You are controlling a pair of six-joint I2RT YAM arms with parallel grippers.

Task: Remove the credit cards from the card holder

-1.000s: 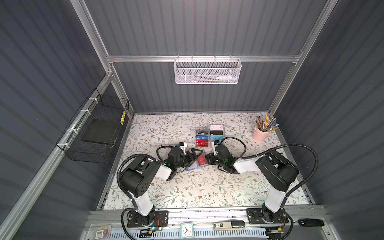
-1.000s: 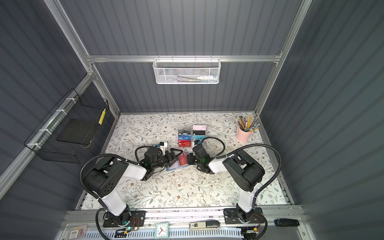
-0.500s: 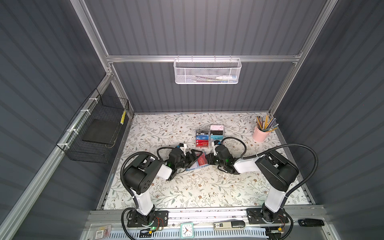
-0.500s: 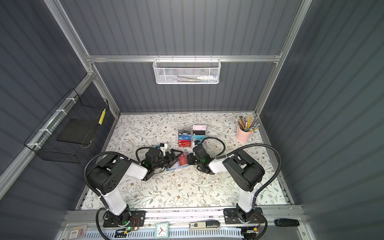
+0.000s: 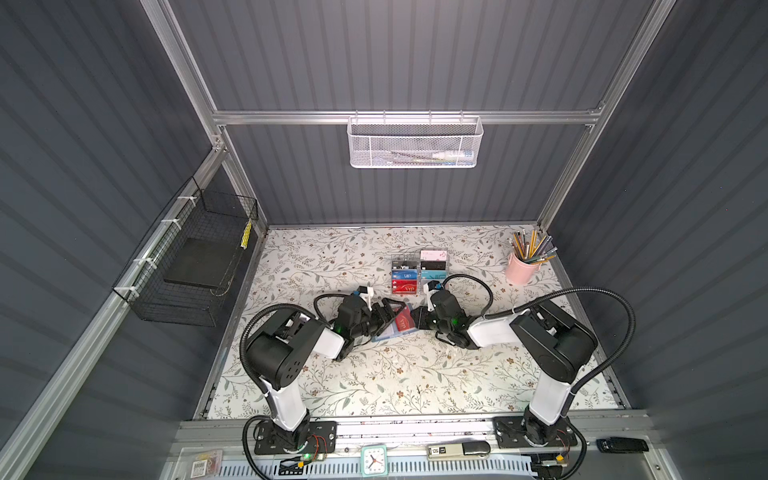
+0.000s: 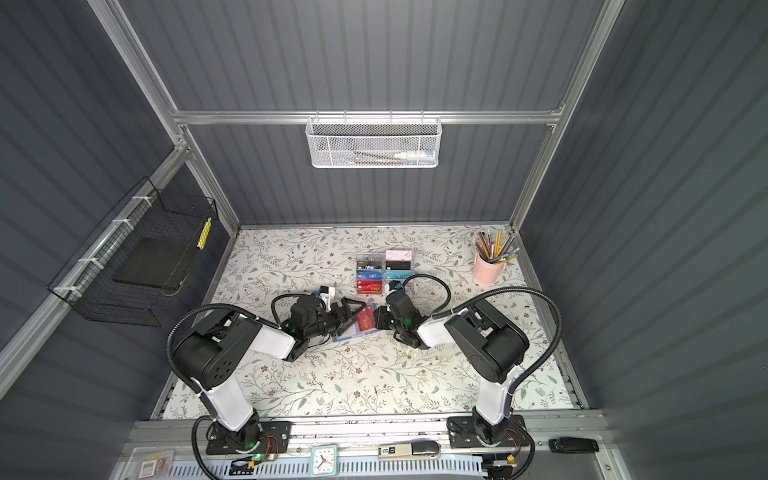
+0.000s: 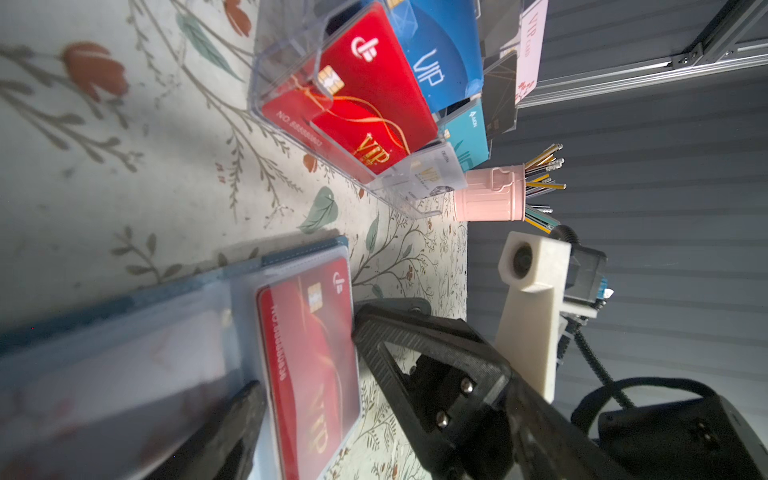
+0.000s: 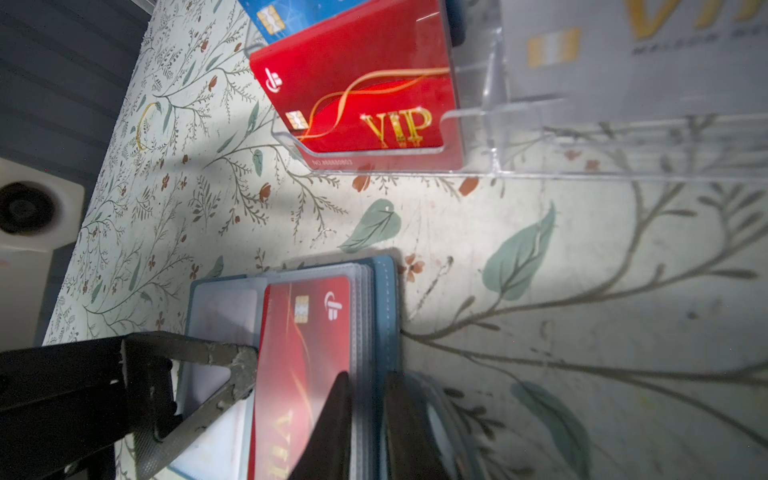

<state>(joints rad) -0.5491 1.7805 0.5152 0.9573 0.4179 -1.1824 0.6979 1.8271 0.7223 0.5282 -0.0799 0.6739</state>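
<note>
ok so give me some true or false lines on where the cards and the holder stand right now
1. The card holder lies open on the table. True.
2. The red card between the end effectors lies loose on the table. False: it sits in a clear sleeve of the card holder.
3. The left end effector is open. True.
4. The pencil cup is blue. False: it is pink.
5. The right end effector hovers over the pencil cup. False: it is closed on the card holder's sleeve edges.
</note>
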